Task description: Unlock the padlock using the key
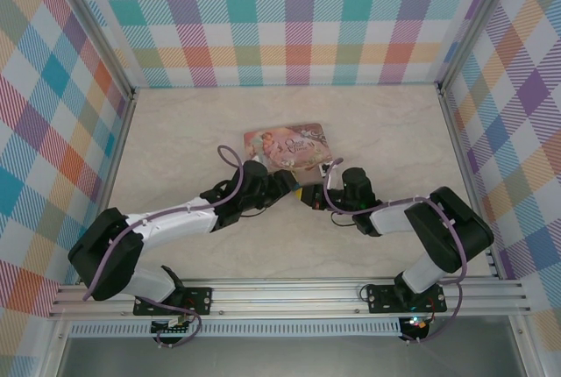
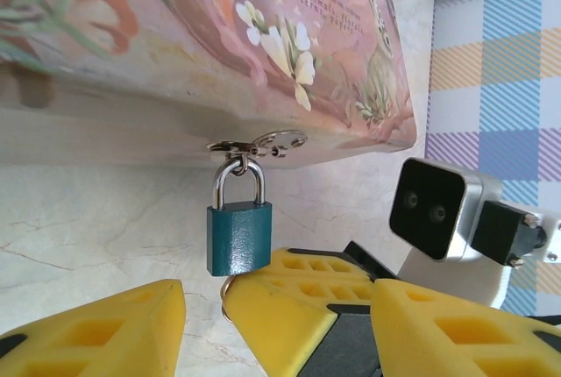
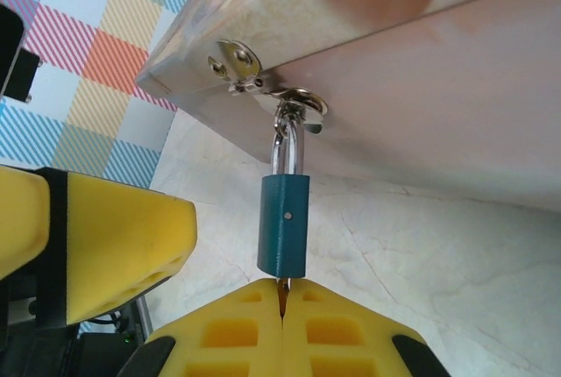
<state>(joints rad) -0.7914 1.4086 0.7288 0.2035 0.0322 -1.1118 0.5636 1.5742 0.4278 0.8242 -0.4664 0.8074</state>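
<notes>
From above, the pink tin point(image 1: 285, 145) lies near the middle of the bench point(image 1: 175, 140), and my two hands meet at its near edge. My left wrist view gives the padlock point(image 2: 238, 237) face-on, hanging upright from the tin's clasp point(image 2: 259, 143). My left hand point(image 1: 285, 184) is open, its fingers point(image 2: 105, 333) spread wide either side of my right hand point(image 3: 282, 307). My right wrist view gives the padlock edge-on and my right hand closed on the key point(image 3: 282, 288), a thin sliver pinched between the pads, reaching up to the padlock's underside.
</notes>
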